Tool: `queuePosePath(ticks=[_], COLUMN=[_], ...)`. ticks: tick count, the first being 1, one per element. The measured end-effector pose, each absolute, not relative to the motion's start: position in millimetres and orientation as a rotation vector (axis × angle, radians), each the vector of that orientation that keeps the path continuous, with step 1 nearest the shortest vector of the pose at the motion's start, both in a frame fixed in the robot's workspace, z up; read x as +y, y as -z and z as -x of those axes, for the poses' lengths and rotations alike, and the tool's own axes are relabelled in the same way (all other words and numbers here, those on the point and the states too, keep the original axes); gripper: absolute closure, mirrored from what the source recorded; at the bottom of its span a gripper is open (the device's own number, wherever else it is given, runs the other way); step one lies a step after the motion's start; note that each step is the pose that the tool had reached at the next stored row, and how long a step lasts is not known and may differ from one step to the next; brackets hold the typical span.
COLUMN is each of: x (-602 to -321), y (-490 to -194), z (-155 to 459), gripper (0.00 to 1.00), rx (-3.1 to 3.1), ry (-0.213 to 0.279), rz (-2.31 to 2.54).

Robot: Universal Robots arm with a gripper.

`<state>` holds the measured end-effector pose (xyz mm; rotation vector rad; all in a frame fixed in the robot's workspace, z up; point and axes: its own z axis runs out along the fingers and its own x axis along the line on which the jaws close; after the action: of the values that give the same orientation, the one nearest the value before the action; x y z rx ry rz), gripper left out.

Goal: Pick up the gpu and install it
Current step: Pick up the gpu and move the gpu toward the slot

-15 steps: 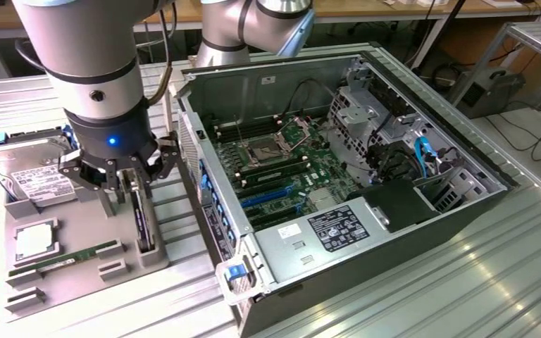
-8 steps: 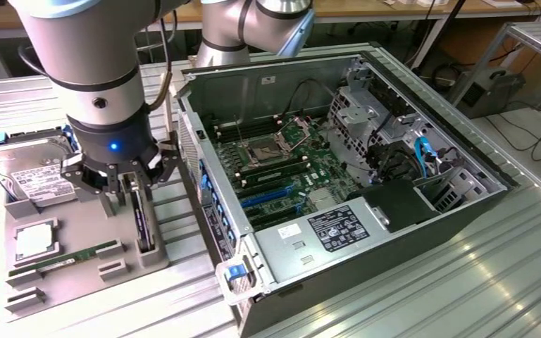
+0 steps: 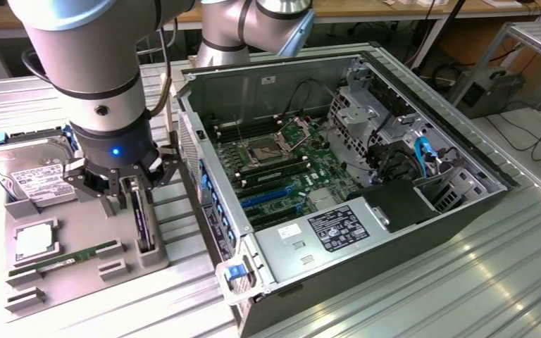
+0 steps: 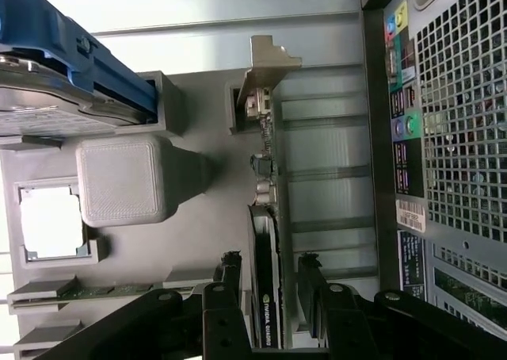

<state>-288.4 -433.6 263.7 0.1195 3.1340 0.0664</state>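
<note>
The gripper point(image 3: 127, 193) hangs directly over the gpu point(image 3: 141, 220), which stands on its long edge in a slot of the grey tray point(image 3: 73, 271) on the worktop, on the exterior view's left of the open case point(image 3: 393, 267). In the wrist view the gripper point(image 4: 269, 258) is partly open and holds nothing. One finger sits on each side of the gpu point(image 4: 264, 217), with a gap showing on both sides. The card's long axis runs parallel to the case's near wall and crosswise to the line between the fingers, ending at the silver bracket point(image 4: 265, 67). The fingers seem to straddle the shroud part, away from the bracket, though how deep they reach is hard to judge.
</note>
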Motion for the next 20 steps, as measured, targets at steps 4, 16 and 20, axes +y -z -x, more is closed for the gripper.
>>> queuePosePath(ticks=[4, 16, 20], x=[-433.5, -432.5, -429.5], y=[-261.6, -250.1, -246.7], z=[288.4, 290.8, 290.8], gripper=[0.58, 0.58, 0.58], rx=[3.134, 3.134, 3.134], ry=[-0.067, -0.092, -0.095], rz=[-0.12, -0.124, -0.124])
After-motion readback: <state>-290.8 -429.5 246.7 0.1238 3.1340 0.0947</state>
